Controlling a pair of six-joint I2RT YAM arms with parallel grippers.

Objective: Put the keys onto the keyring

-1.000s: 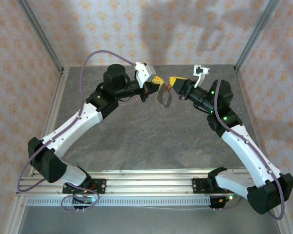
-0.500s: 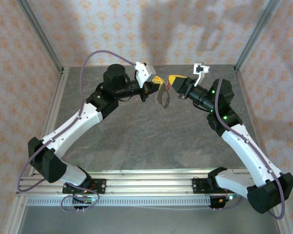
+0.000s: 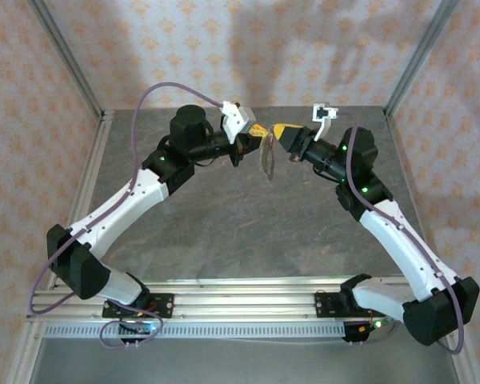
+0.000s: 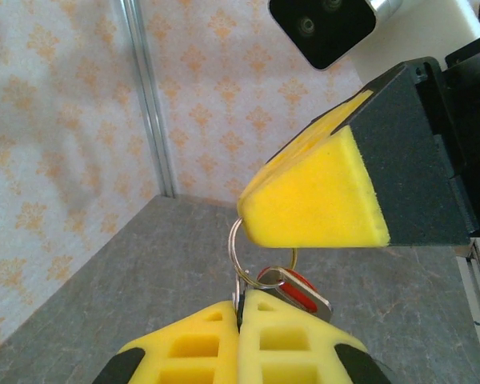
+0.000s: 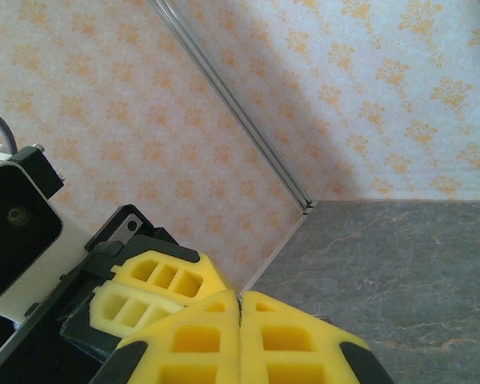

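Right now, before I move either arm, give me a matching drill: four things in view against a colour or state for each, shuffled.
Things:
1. left gripper
2. keyring
3. key
4. table

Descriptions:
a. red head
b. grey, stone-patterned
c. silvery wire loop
d. yellow pads shut together

Pairs: 1-d, 2-c, 3-a, 4-b.

White-and-black arms [image 3: 120, 204], purple cables [image 3: 174, 84], seemingly foam yellow claw pads [image 4: 316, 200].
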